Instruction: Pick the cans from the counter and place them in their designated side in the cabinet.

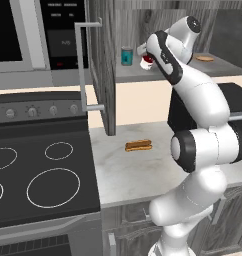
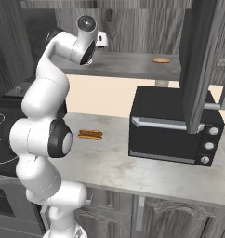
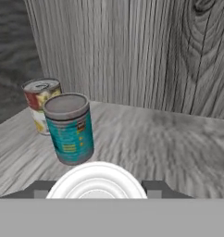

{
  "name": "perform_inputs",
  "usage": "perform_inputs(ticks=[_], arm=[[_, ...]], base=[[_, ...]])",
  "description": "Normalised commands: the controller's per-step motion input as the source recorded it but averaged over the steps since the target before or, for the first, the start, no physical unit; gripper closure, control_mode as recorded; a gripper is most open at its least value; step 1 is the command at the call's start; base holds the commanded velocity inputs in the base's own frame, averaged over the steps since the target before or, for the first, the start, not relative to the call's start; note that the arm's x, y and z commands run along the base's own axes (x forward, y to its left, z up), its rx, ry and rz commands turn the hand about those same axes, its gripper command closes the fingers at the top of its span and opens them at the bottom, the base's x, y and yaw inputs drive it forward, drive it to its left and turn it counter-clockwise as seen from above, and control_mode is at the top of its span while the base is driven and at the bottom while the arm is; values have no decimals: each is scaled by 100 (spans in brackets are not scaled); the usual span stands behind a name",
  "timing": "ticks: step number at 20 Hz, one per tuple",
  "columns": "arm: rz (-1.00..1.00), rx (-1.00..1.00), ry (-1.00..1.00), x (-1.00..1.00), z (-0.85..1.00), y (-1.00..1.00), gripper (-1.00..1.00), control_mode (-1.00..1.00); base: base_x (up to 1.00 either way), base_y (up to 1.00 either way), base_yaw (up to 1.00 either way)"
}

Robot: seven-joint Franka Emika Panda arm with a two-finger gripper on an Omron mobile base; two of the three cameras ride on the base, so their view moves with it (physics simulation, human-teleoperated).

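Note:
My gripper [image 1: 147,59] reaches into the open cabinet, low over its grey shelf [image 1: 193,67], shut on a red can [image 1: 147,63]. In the hand view that can's round white end [image 3: 96,181] sits between the gripper [image 3: 96,186] fingertips [image 3: 153,186]. A teal can [image 1: 126,56] [image 3: 70,127] stands upright on the shelf just left of it. Behind the teal one stands another can [image 3: 40,104] with a red, white and yellow label, close to the left wall. The wood-grain back wall [image 3: 132,51] lies straight ahead. The marbled counter [image 1: 128,170] [image 2: 114,162] lies below.
The cabinet door [image 1: 100,65] hangs open on the left with its bar handle [image 1: 82,65]. A hot dog [image 1: 138,145] [image 2: 90,135] lies on the counter. A flat brown item [image 1: 205,58] [image 2: 161,60] rests on the shelf's right side. A black oven [image 2: 175,130] stands under it; the stovetop [image 1: 43,175] is left.

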Motion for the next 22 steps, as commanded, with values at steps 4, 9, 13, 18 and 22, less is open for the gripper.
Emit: perform_inputs(ticks=[4, 9, 13, 18, 22], arm=[[1, 0, 0, 18, -1, 0, 100, -100], [1, 0, 0, 18, -2, 0, 100, -100], [1, 0, 1, 18, -3, 0, 100, -100], [1, 0, 1, 15, -3, 0, 100, -100], [0, 0, 1, 13, -5, 0, 100, -100]], base=[[0, 0, 0], [0, 0, 0], [0, 0, 0], [0, 0, 0], [0, 0, 0]])
